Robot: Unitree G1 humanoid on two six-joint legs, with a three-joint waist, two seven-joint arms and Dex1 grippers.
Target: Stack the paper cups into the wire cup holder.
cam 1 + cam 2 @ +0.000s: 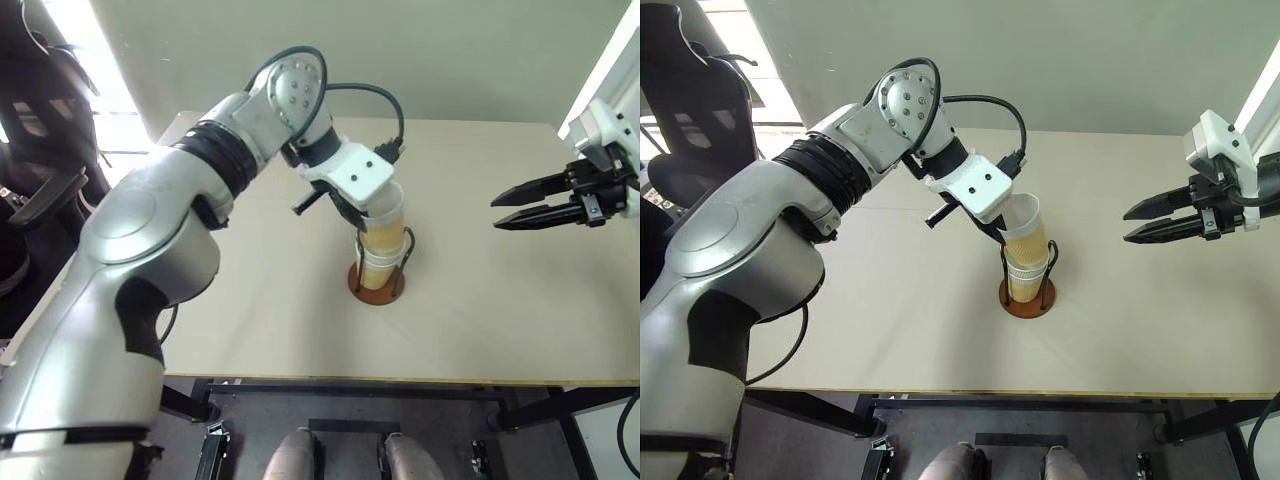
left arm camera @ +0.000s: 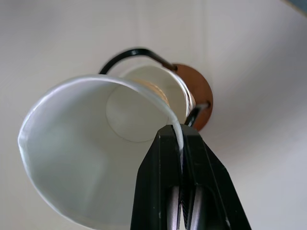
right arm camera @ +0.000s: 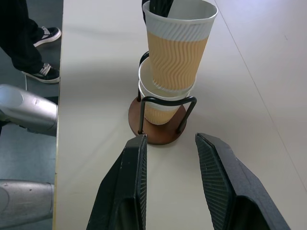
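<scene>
Paper cup pinched at its rim by left gripper (right gripper agape) over wire cup holder.

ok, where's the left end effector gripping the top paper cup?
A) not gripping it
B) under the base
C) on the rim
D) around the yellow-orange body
C: the left end effector is pinched shut on the white rim of the top paper cup, which sits part-way into the cups stacked in the wire cup holder.
</scene>
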